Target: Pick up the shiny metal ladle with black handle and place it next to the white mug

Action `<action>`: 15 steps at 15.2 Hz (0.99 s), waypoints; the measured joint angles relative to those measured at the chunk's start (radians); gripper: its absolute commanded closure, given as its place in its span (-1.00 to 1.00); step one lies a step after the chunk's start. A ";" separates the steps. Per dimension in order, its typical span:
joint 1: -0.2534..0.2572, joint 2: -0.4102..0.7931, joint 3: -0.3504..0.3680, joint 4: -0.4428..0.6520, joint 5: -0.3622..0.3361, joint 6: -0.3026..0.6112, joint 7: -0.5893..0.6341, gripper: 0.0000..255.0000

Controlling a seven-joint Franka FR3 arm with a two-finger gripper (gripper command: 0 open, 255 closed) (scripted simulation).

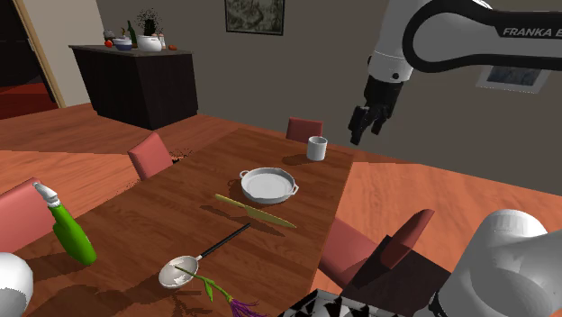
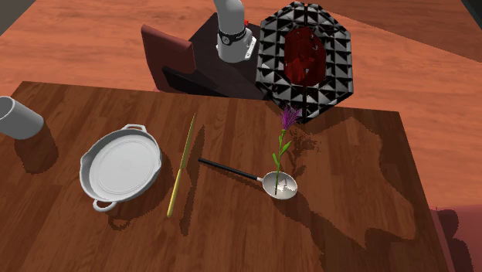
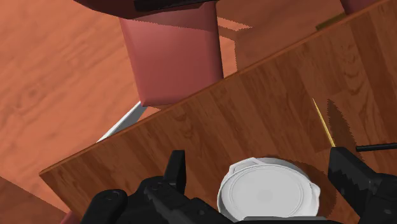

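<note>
The ladle point(image 1: 194, 263) lies flat on the wooden table near its front end, with a shiny metal bowl point(image 2: 280, 185) and a thin black handle point(image 2: 228, 168) pointing toward the pan. The handle's tip point(image 3: 378, 147) shows beside one finger in the wrist view. The white mug point(image 1: 316, 149) stands upright at the table's far end, also seen as mug point(image 2: 17, 117) at the second exterior view's left edge. My gripper point(image 1: 363, 135) hangs high in the air, right of the mug and far from the ladle. The gripper point(image 3: 259, 162) is open and holds nothing, and it looks down over the pan.
A white two-handled pan point(image 1: 267, 185) sits mid-table between mug and ladle. A long yellow-green knife point(image 1: 255, 212) lies beside it, and a purple flower point(image 2: 282, 143) lies by the ladle's bowl. A green spray bottle point(image 1: 70, 230) stands at the left. Red chairs point(image 1: 149, 155) ring the table.
</note>
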 measured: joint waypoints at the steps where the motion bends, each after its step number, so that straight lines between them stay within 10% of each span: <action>1: 0.000 0.000 0.000 0.000 0.000 0.000 0.000 -1.00; 15: -0.036 0.196 0.313 -0.041 0.190 0.125 0.637 -1.00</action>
